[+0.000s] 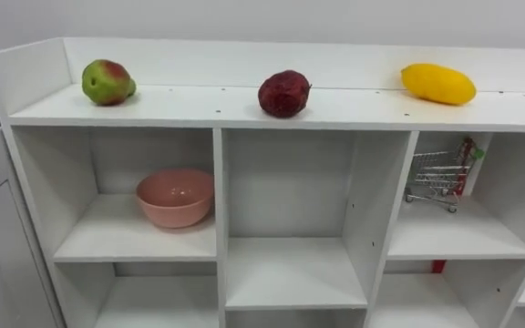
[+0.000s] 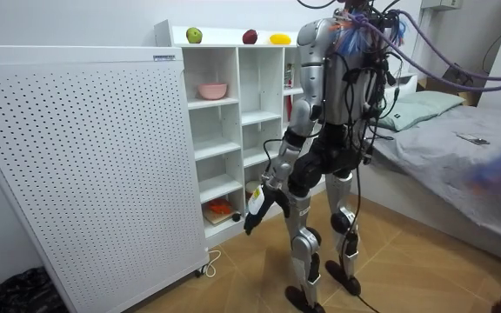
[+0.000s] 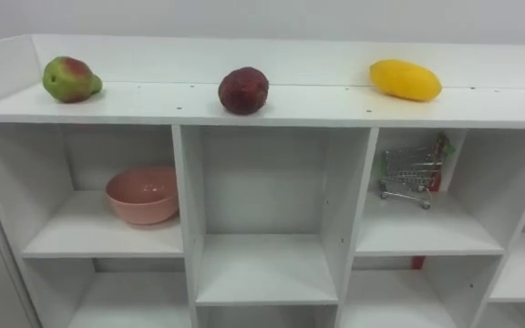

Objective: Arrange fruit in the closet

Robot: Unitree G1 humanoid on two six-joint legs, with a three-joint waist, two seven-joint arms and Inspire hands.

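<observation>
Status: all three fruit sit on the top board of the white shelf unit point(image 1: 199, 109), in a left-to-right row, well apart. Green-red fruit point(image 1: 108, 82) at the left end, dark red fruit point(image 1: 283, 94) about centre, yellow mango point(image 1: 437, 84) right. None is in a compartment, so I judge the arranging not started.

Left hand point(image 2: 257, 207) hangs low beside the thigh in the room view, well below the top board and apart from the unit. Can't tell its state from there.

Key relation: the fruit are up and ahead of the hand, so any pick needs a raise to shelf-top height, then a reach forward. Green-red fruit lies on the left arm's side, so that arm is likely nearer. The mango is on the right arm's side, and the dark red one is near the midline. The mango's long axis runs left-right along the board, so gripping across its short width looks easiest.

Below: pink bowl point(image 1: 175, 197) in upper-left bay, toy shopping cart point(image 1: 440, 178) in upper-right bay, upper-middle bay bare.
</observation>
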